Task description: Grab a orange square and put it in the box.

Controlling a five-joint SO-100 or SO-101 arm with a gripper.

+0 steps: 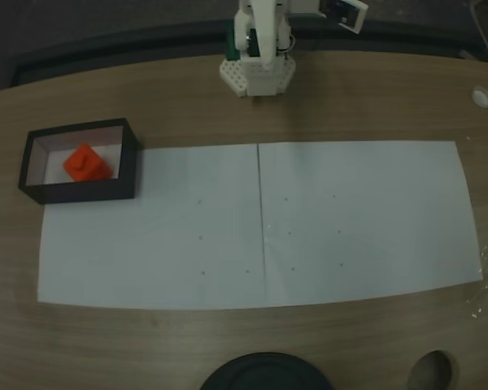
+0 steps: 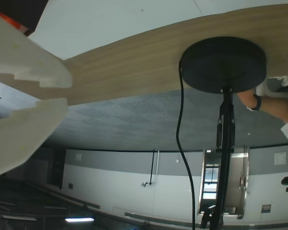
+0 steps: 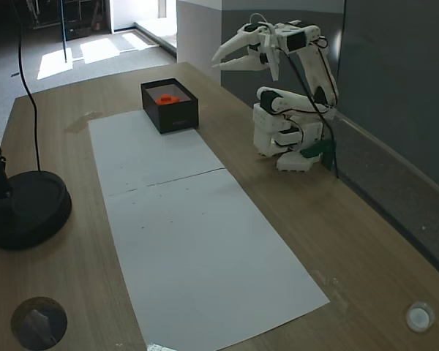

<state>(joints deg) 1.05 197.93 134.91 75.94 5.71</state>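
The orange square (image 1: 86,164) lies inside the box (image 1: 81,192), a black-walled tray at the left end of the paper in a fixed view. From the other side the box (image 3: 177,117) sits at the paper's far end with the orange square (image 3: 168,96) showing over its rim. The arm is folded back over its white base (image 1: 256,75). My gripper (image 3: 218,61) hangs high in the air, to the right of the box and well clear of it. In the wrist view my gripper (image 2: 67,92) is open by a narrow gap, with nothing between its fingers.
White paper sheets (image 1: 350,219) cover the middle of the wooden table. A black round stand base (image 1: 264,372) sits at the near edge, with a hole (image 1: 431,372) in the table beside it. A small white cap (image 1: 481,97) lies far right. A person's arm (image 2: 273,105) shows behind the stand.
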